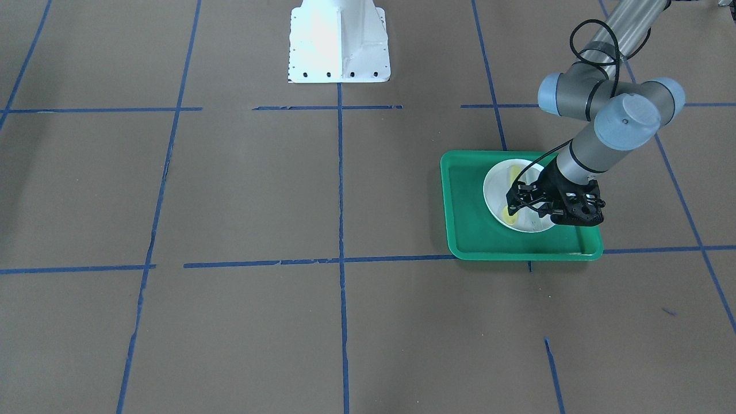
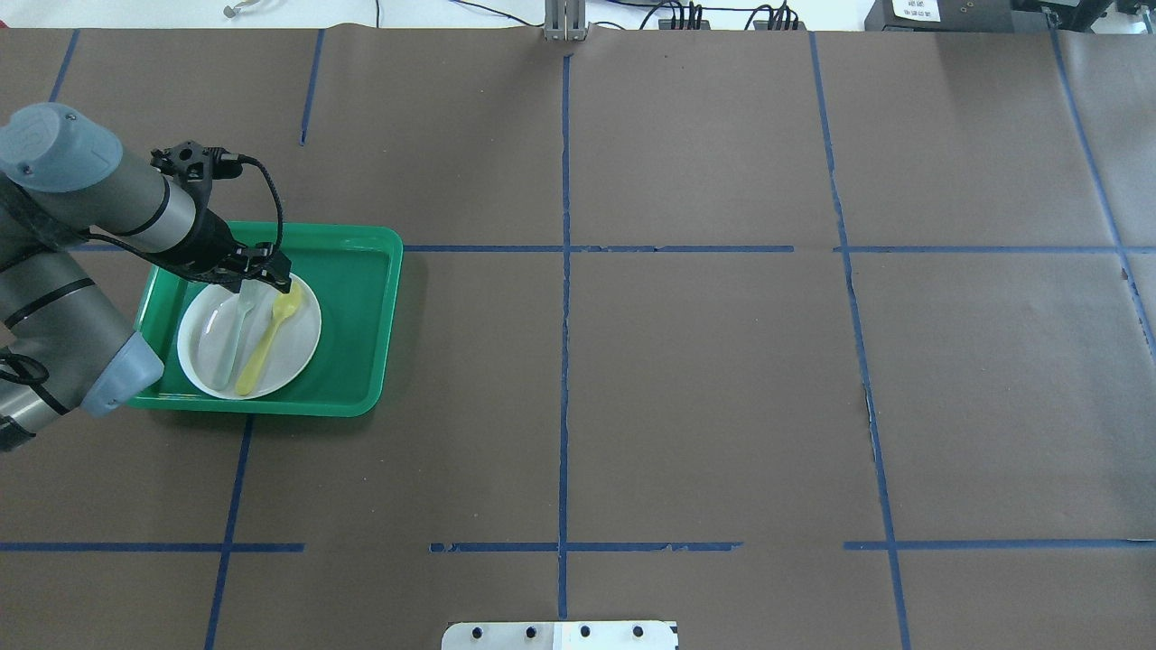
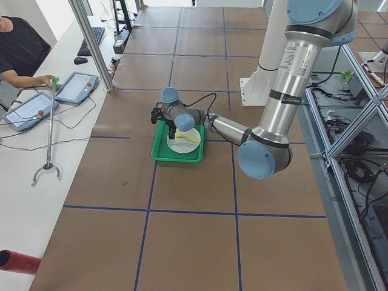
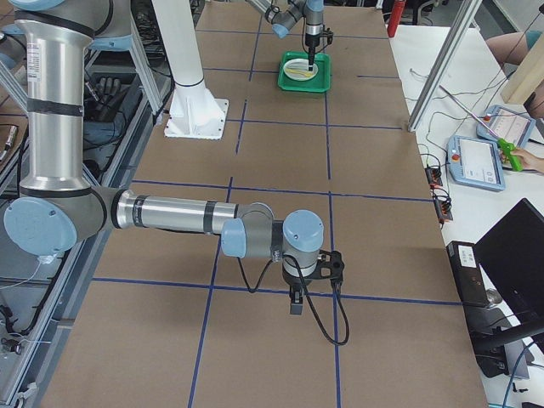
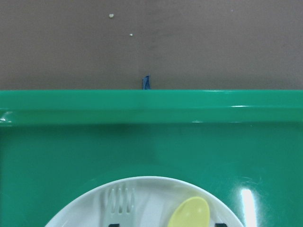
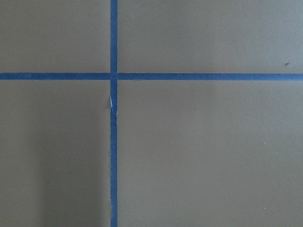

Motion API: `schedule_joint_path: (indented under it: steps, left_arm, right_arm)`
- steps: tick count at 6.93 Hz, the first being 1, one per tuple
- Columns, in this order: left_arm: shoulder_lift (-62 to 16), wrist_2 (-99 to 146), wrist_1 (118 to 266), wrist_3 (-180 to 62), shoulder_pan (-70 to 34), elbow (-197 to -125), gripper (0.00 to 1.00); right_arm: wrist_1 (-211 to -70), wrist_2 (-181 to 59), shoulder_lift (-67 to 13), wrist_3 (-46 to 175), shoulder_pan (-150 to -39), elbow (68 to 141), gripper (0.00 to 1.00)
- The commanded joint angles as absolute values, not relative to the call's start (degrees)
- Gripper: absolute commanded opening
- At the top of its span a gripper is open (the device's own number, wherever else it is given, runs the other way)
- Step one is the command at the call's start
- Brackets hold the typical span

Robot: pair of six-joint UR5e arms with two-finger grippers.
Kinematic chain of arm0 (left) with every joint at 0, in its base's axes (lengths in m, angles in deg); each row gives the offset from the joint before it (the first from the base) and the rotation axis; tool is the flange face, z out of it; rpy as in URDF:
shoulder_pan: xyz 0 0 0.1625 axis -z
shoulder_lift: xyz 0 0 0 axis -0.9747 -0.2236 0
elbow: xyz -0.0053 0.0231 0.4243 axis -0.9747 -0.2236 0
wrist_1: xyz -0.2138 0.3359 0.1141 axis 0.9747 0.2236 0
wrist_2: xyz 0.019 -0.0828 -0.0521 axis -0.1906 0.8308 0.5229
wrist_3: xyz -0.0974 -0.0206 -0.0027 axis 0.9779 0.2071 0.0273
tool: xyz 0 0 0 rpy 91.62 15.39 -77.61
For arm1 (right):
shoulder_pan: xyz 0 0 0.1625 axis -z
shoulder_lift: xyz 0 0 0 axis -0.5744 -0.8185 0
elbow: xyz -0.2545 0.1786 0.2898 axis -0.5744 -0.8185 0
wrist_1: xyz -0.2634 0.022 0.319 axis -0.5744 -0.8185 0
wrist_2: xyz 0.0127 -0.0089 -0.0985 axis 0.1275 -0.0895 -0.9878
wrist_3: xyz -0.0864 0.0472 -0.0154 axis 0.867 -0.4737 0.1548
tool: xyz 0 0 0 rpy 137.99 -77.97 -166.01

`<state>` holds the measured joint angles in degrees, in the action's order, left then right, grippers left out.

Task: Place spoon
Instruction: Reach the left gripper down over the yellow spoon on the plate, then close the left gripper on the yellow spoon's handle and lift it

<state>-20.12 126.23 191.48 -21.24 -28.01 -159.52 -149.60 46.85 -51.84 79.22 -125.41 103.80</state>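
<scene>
The yellow spoon [image 2: 267,338] lies on a white plate [image 2: 298,352] in a green tray [image 2: 361,298], bowl end pointing away from the robot. My left gripper [image 2: 267,282] is open and hovers just over the spoon's bowl and the far rim of the plate, holding nothing. In the left wrist view the spoon bowl [image 5: 189,213] sits at the bottom edge beside the fork tines. In the front view the left gripper [image 1: 520,201] covers the spoon's middle. My right gripper [image 4: 293,297] shows only in the exterior right view, low over bare table; I cannot tell its state.
A pale translucent fork [image 2: 230,338] lies on the plate to the left of the spoon. The tray's raised rim [image 5: 151,101] borders brown paper with blue tape lines. The robot's white base [image 1: 339,43] stands at the middle of the table's edge.
</scene>
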Motion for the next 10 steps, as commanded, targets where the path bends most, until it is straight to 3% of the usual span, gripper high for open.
schedule_joint_path:
  steps: [1,10]
  left_arm:
    - [-20.07,126.11,191.50,-21.65,-29.00,-159.89,0.71]
    - [-19.63,122.44,186.75,-26.05,-32.61,-162.08,0.67]
  right_arm:
    - [-149.60,46.85,-51.84,79.22,-125.41,103.80,1.00]
    - [-149.60,46.76,-51.84,79.22,-125.41,103.80,1.00]
